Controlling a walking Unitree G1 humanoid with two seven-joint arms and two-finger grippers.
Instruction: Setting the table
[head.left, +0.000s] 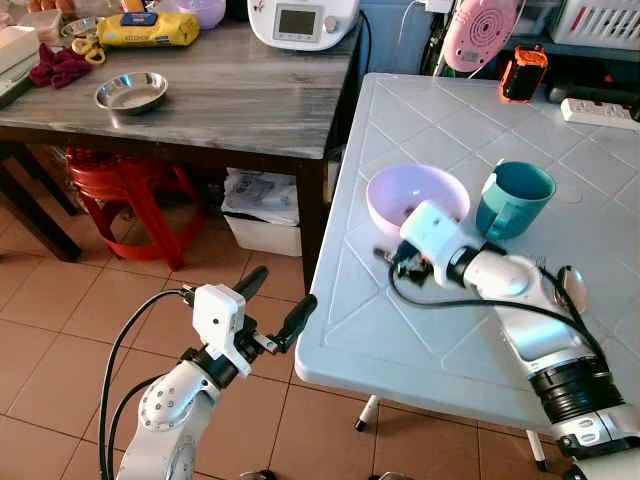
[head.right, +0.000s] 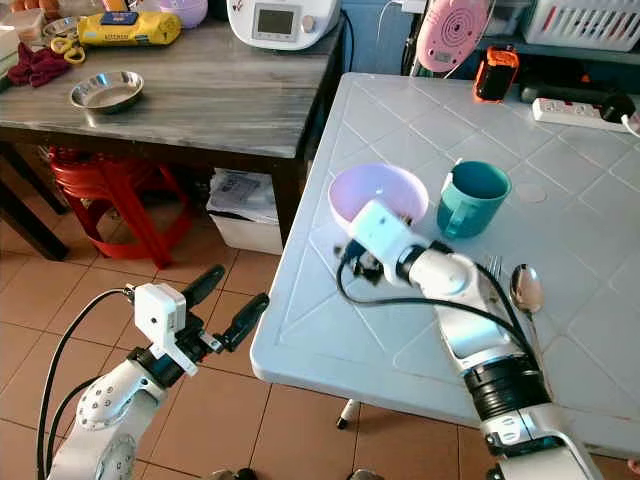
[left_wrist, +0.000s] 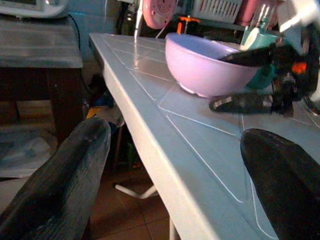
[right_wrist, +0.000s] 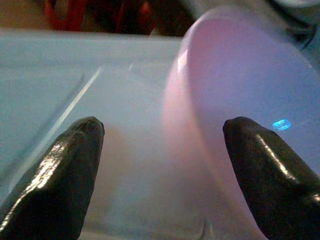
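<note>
A pale lilac bowl (head.left: 417, 192) stands on the white plastic table (head.left: 400, 330), with a teal mug (head.left: 514, 198) just to its right. A spoon (head.left: 573, 288) and a fork (head.right: 492, 265) lie on the table behind my right forearm. My right gripper (right_wrist: 165, 135) is open and straddles the bowl's near rim. In the left wrist view one black finger (left_wrist: 245, 56) reaches inside the bowl and the other lies outside, low over the table. My left gripper (head.left: 275, 300) is open and holds nothing, in the air over the floor, left of the table's edge.
A grey wooden table (head.left: 230, 100) at the left carries a steel bowl (head.left: 131, 92) and a white appliance (head.left: 300, 22). A red stool (head.left: 125, 185) and a white box (head.left: 262, 215) sit under it. A power strip (head.left: 600, 112) lies far right.
</note>
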